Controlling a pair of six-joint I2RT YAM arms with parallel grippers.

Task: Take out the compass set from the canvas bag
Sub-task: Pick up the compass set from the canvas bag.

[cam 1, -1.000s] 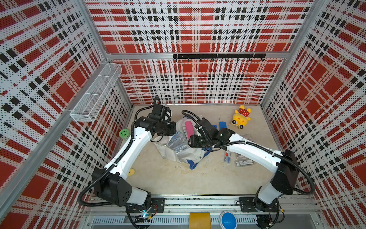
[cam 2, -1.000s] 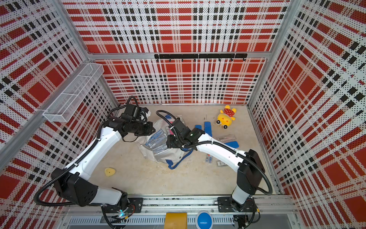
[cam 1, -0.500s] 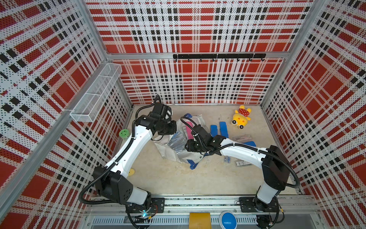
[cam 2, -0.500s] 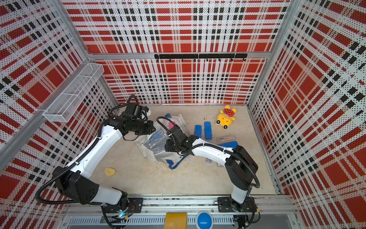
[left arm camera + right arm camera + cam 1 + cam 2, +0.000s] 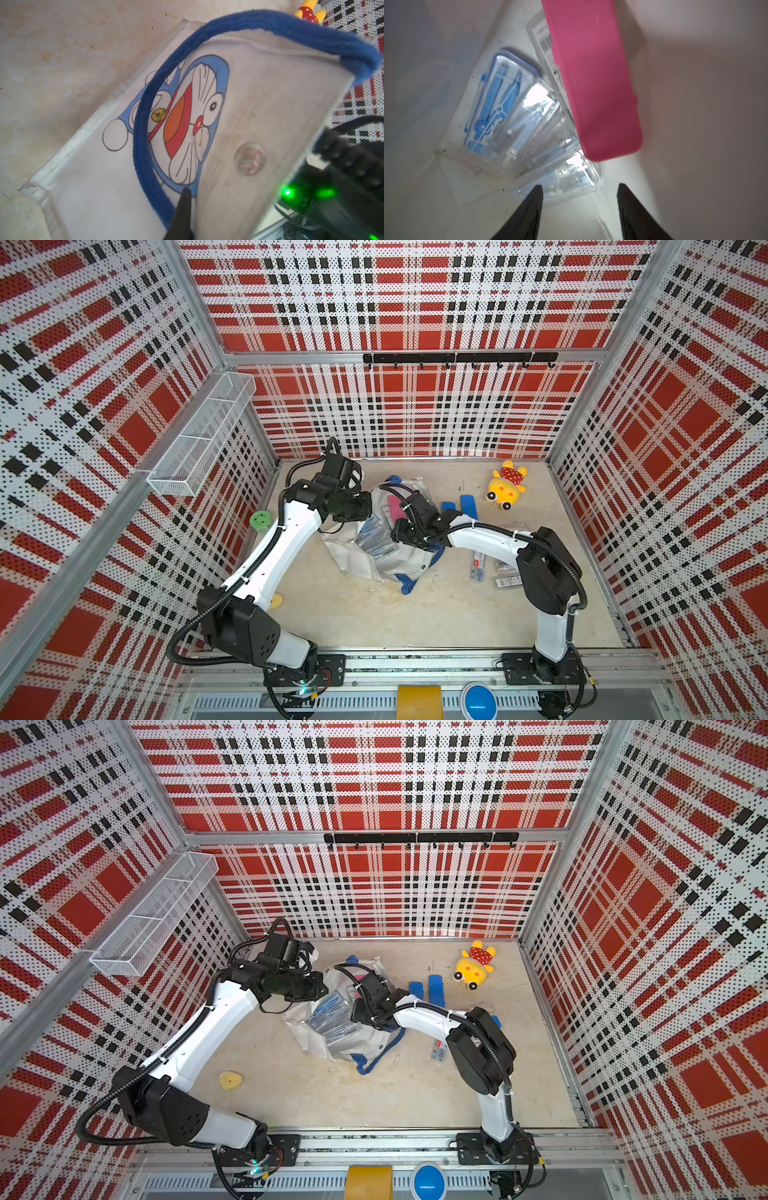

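Plaid cell, L end effector pinching canvas bag, R end effector spread near pink case

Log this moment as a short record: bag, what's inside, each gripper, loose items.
bag: canvas bag crumpled on the floor, mouth open
inside: pink case lying over a fan of clear compass sets; one shows a blue compass
left gripper: shut on the canvas bag's edge, beside its blue handle
right gripper: open, inside the bag, fingers either side of the nearest clear set's end, not closed on it
outside: yellow plush toy, blue blocks, small packs by the right arm
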